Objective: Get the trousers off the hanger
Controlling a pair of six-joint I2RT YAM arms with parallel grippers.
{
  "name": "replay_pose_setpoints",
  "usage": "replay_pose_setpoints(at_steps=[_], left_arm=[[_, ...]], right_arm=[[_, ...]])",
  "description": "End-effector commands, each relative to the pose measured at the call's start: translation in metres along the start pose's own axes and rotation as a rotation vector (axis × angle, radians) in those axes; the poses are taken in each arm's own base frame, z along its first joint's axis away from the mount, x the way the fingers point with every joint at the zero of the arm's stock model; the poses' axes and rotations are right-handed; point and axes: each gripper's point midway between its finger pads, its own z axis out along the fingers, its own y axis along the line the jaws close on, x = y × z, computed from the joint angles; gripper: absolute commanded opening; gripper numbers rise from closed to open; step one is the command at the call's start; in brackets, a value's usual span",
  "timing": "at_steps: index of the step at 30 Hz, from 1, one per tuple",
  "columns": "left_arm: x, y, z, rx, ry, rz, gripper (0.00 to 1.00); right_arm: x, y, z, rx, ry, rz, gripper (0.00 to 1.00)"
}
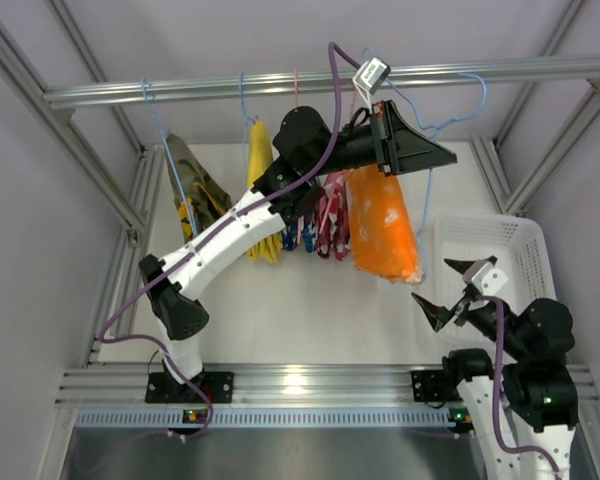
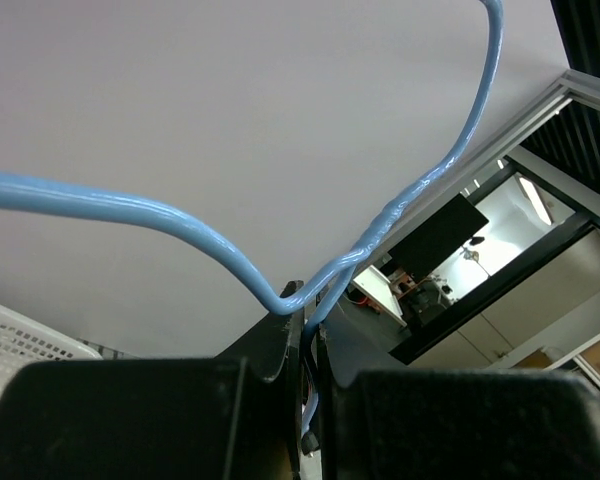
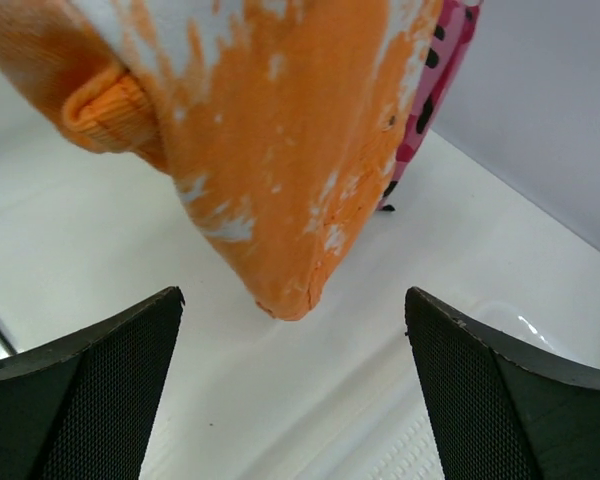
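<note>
Two claws work here. Your left gripper [image 2: 305, 350] is clamped tight on the hanger [image 2: 180, 215] at its twisted neck. Your right gripper [image 3: 292, 320] gapes wide, holding nothing, just below the hem of the orange trousers [image 3: 280, 150] draped on that hanger. If you pinch only the hem tip, the cloth may slip free. If you tug hard, the thin wire may swivel in the left grip.

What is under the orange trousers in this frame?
Bare white table lies below the orange trousers, with the open right gripper aimed at their lowest corner. A pink patterned garment hangs behind them. The table farther back is bare too.
</note>
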Motion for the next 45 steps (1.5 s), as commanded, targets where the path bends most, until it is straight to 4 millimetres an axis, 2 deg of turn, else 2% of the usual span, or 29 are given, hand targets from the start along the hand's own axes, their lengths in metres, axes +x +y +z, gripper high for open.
replay_pose_setpoints(at_steps=[1,3,4,6,7,12,14,18,22,27,33,37,41,45], left_arm=[[-0.042,-0.052,-0.005,0.111,-0.139,0.116,0.0],[-0.043,-0.05,-0.004,0.111,-0.14,0.111,0.0],[-0.043,-0.049,-0.003,0.11,-0.141,0.109,0.0],[-0.044,-0.048,-0.003,0.112,-0.143,0.107,0.0],[-0.044,-0.047,-0.002,0.112,-0.143,0.107,0.0],[-0.046,-0.05,-0.001,0.118,-0.147,0.107,0.0],[-0.046,-0.051,-0.001,0.122,-0.146,0.102,0.0],[-0.045,-0.047,0.0,0.117,-0.146,0.094,0.0],[-0.046,-0.044,0.001,0.117,-0.15,0.088,0.0],[-0.047,-0.04,0.003,0.11,-0.156,0.086,0.0],[-0.049,-0.035,0.005,0.107,-0.163,0.094,0.0],[-0.049,-0.038,0.007,0.122,-0.163,0.089,0.0],[-0.048,-0.036,0.007,0.115,-0.16,0.091,0.0],[-0.048,-0.042,0.007,0.131,-0.16,0.088,0.0]], right_arm=[[-0.005,0.022,0.005,-0.156,-0.033,-0.036,0.92],[-0.007,0.02,0.01,-0.152,-0.067,-0.013,0.93],[-0.02,0.015,0.014,-0.142,-0.123,-0.038,0.94],[-0.02,0.011,0.025,-0.143,-0.14,0.013,0.94],[-0.029,0.008,0.029,-0.145,-0.176,0.001,0.94],[-0.019,-0.009,0.049,-0.098,-0.188,0.067,0.9],[-0.023,-0.016,0.052,-0.064,-0.233,0.049,0.9],[-0.03,-0.015,0.061,-0.103,-0.253,0.14,0.9],[-0.043,-0.017,0.062,-0.111,-0.307,0.151,0.93],[-0.048,-0.016,0.064,-0.128,-0.325,0.155,0.97],[-0.046,0.002,0.058,-0.222,-0.289,0.109,0.99],[-0.047,-0.019,0.062,-0.106,-0.305,0.128,1.0],[-0.062,-0.023,0.066,-0.112,-0.353,0.162,0.99],[-0.059,-0.035,0.071,-0.059,-0.363,0.171,0.97]])
